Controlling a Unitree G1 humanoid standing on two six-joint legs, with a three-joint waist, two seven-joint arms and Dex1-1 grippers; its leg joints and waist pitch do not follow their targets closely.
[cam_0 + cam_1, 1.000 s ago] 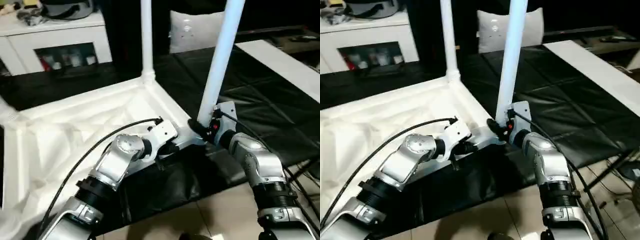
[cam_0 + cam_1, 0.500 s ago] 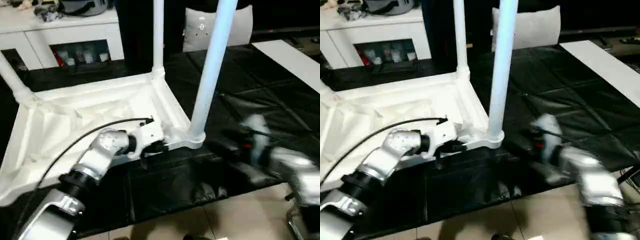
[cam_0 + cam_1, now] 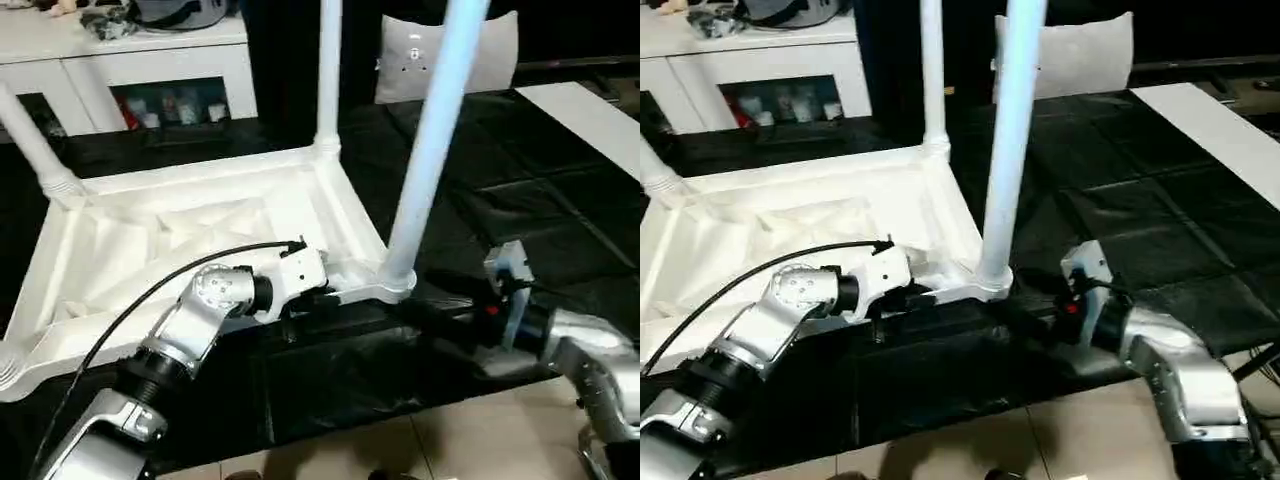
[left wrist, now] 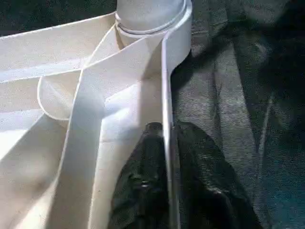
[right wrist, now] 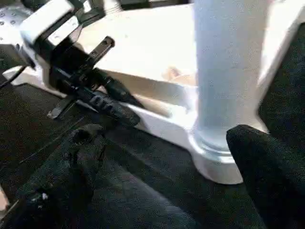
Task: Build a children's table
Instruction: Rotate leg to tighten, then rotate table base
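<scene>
Now left pincer [image 4: 164, 143] pinching the children's table [image 3: 200, 230] rim, right pincer [image 5: 167, 157] spread beside its leg [image 5: 228, 71].

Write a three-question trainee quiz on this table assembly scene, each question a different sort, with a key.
1. True or false: the table lies upside down.
2. Which end effector pinches the table's rim? A) left B) right
3. Fill in: the right end effector's fingers stand ____, beside the near leg.

Key: 1 true; 2 A; 3 open
</scene>
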